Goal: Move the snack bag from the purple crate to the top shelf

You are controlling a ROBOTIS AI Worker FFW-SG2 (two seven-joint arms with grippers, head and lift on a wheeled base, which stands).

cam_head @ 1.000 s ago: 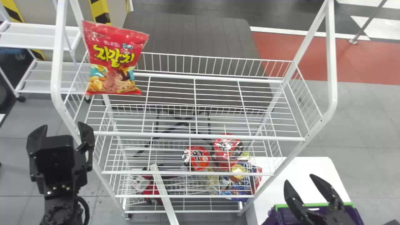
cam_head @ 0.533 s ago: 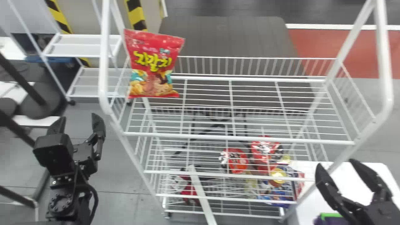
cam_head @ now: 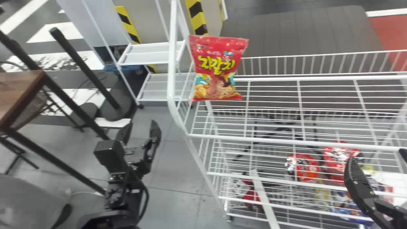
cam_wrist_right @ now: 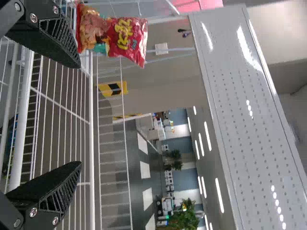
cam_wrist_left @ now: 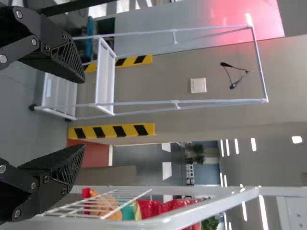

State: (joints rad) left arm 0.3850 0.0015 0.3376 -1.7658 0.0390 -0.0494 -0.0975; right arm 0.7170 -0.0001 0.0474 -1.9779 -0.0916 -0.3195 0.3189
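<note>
Snack bag [cam_head: 219, 68], red with yellow lettering, stands upright at the left end of the wire top shelf [cam_head: 286, 140], above the centre of the head view and near the rack's white upright [cam_head: 172, 63]. The left claw [cam_head: 140, 125] is left of centre, outside the rack, its fingers spread apart. The right claw [cam_head: 377, 156] is at the lower right edge, its fingers also wide apart, in front of the rack. The bag is well apart from both claws.

Through the wires, lower right of centre, two round red packages [cam_head: 303, 168] [cam_head: 341, 159] sit side by side below the top shelf; their exact level is hard to tell. A flat white strip [cam_head: 265, 200] slants across the bottom, right of centre. White shelving [cam_head: 152, 53] stands in the upper left, and a brown wooden top [cam_head: 19, 87] juts in at the left edge.
</note>
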